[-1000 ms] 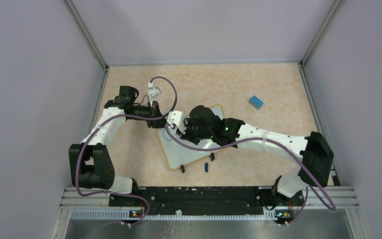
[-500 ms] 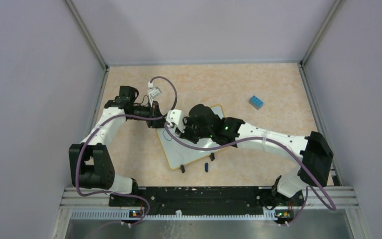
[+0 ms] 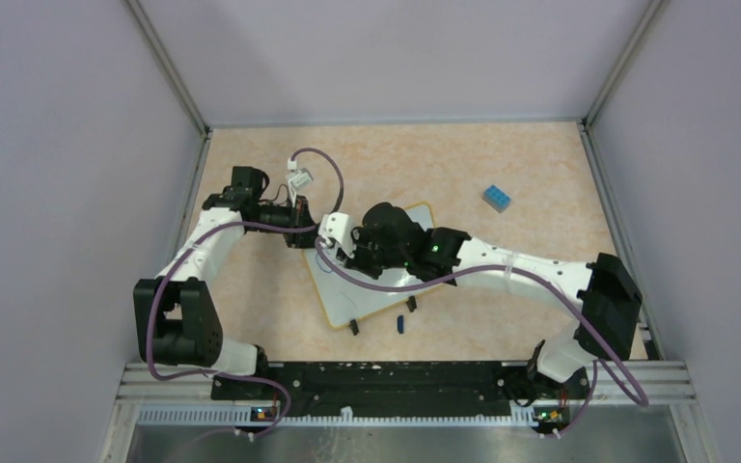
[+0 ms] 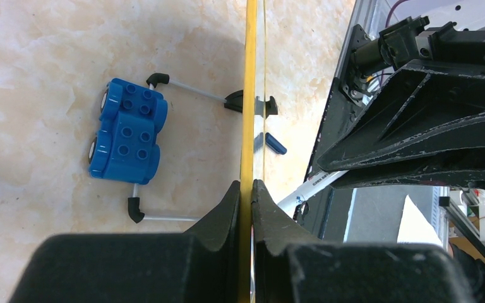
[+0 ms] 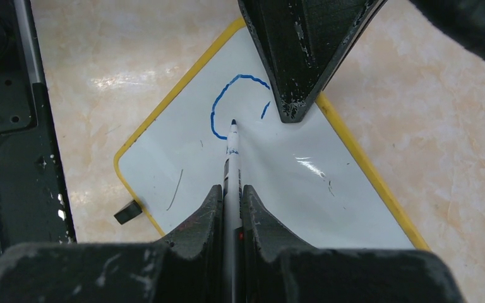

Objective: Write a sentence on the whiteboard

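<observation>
The whiteboard (image 3: pixel 367 301) lies slanted at mid-table, white with a yellow rim. My left gripper (image 3: pixel 309 234) is shut on its far-left rim; in the left wrist view the jaws (image 4: pixel 246 183) pinch the yellow rim (image 4: pixel 250 76) edge-on. My right gripper (image 3: pixel 336 249) is shut on a white marker (image 5: pixel 232 151), seen between its fingers (image 5: pixel 230 187). The marker tip sits on the whiteboard (image 5: pixel 290 189), inside the blue lettering (image 5: pixel 227 95), which is one open curved stroke and a short dash. My left gripper's fingers (image 5: pixel 293 63) clamp the board's far edge.
A small blue block (image 3: pixel 498 198) sits on the table to the right; another, with wheels, shows in the left wrist view (image 4: pixel 126 129) on the board's thin stand rods with black ends. A blue marker cap (image 3: pixel 399 323) lies near the board's black clip feet (image 3: pixel 353 328). Grey walls enclose the table.
My right gripper has shifted slightly left over the board with the marker. The left gripper and the board have stayed put.
</observation>
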